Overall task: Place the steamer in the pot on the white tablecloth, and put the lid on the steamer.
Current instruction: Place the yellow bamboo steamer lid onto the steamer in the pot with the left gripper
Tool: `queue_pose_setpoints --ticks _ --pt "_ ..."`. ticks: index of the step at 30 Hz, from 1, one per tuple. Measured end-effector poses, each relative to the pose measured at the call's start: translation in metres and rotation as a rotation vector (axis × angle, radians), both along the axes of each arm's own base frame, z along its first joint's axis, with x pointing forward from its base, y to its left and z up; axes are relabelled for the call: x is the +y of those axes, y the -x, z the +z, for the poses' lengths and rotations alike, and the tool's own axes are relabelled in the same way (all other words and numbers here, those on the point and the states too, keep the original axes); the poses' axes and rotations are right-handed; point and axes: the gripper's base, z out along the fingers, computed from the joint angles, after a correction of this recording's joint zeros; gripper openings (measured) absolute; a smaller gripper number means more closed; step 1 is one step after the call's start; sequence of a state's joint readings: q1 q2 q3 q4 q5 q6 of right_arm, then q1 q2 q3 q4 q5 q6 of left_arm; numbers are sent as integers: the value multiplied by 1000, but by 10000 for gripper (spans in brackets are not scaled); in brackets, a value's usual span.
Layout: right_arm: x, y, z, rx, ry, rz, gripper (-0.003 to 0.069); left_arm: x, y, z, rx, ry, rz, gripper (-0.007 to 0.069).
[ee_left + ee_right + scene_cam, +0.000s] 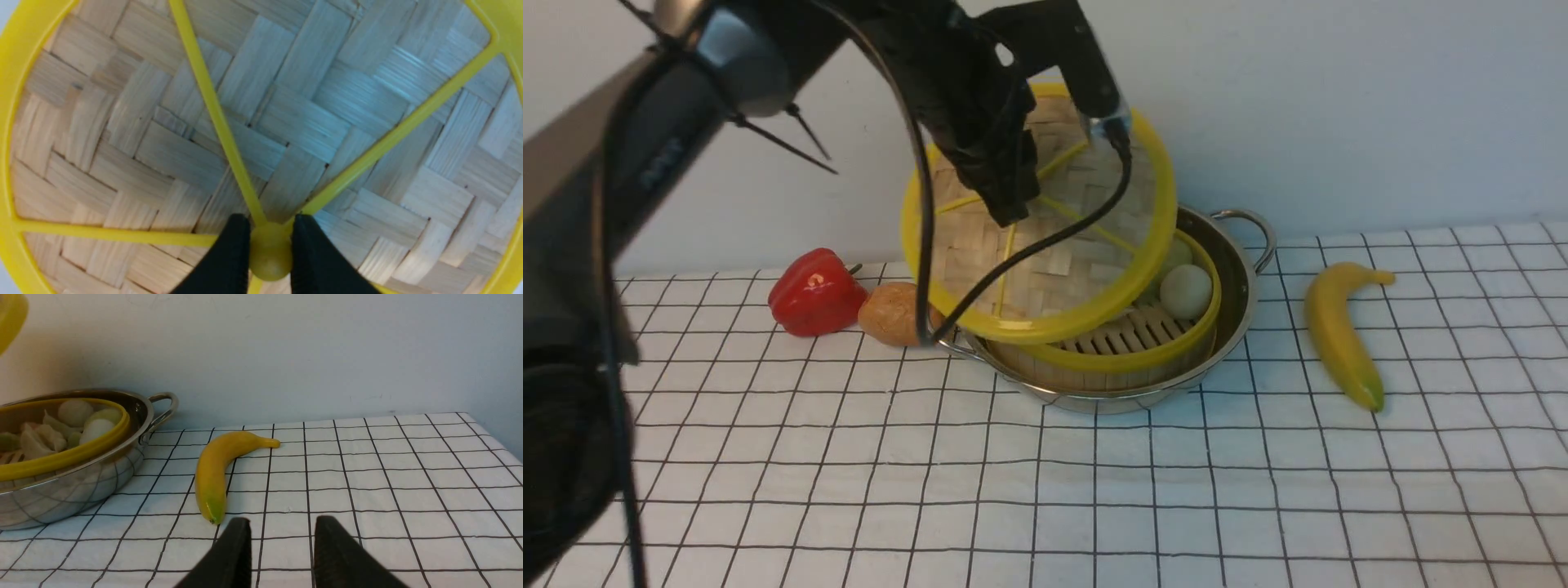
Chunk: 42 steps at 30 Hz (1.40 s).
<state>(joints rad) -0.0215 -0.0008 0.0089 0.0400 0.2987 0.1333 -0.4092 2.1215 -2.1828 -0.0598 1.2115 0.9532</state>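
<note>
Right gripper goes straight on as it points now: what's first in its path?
Looks free: the right gripper points across bare white tablecloth toward the wall. The banana lies off that line, toward the pot. Cloth or wall first, depth unclear.

No readable text, labels, brands or numbers in any view. Only candidate is a faint pale marking on the dark grey robot arm casing [658,163], well to the left of the shiny stainless-steel pot with looped wire handles [1240,286] in the front view. It's too blurred to make out any characters.
</note>
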Motion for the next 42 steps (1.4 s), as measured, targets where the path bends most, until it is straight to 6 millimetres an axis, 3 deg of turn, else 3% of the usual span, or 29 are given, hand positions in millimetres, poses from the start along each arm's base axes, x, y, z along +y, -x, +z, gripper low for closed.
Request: queue_pose_setpoints --ticks 6,11,27,32,35,42 --pt "0 0 0 0 0 0 240 -12 -25 -19 -27 -2 -29 115" --pt "0 0 0 0 0 0 240 -16 -32 -36 -3 -7 -31 115" --pt "0 0 0 0 -11 -1 240 -36 -19 -31 9 3 -35 115" --pt "0 0 0 0 -12 -1 240 -27 -13 -6 -36 29 -39 115" --pt "0 0 0 0 -12 -1 240 -26 -10 0 -29 56 -46 115" --pt "0 0 0 0 -12 -1 240 -22 -5 -30 69 -7 -81 115"
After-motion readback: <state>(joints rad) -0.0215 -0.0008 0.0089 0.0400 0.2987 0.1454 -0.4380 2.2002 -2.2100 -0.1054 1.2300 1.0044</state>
